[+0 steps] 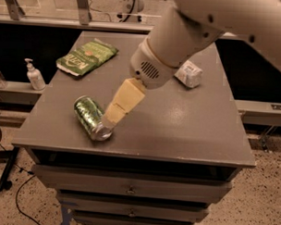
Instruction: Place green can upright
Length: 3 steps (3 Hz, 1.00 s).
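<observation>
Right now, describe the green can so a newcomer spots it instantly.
On the grey table, look front-left. The green can lies on its side there, the gripper close by its near end. It's the only shiny metal cylinder; the green bag behind it is flat.
</observation>
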Tool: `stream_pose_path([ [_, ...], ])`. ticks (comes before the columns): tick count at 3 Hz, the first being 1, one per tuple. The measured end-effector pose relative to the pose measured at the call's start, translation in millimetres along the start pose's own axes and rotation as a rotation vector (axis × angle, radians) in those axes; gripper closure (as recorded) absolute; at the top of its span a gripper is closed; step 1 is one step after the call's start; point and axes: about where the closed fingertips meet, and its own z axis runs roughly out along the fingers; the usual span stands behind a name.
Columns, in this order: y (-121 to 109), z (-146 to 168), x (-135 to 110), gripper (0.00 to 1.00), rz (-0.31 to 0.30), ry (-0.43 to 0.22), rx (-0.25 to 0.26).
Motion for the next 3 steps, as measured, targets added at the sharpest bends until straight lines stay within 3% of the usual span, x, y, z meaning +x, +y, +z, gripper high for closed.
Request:
stream_pose_path([
  [1, 9.5, 38.0, -24.7, 0.00, 0.047, 0.009, -0.046],
  [2, 17.4, 60.0, -42.8, 0.00, 0.077, 0.041, -0.051],
  [3, 22.8, 81.3, -54.8, 0.00, 0.096, 0.100, -0.003],
])
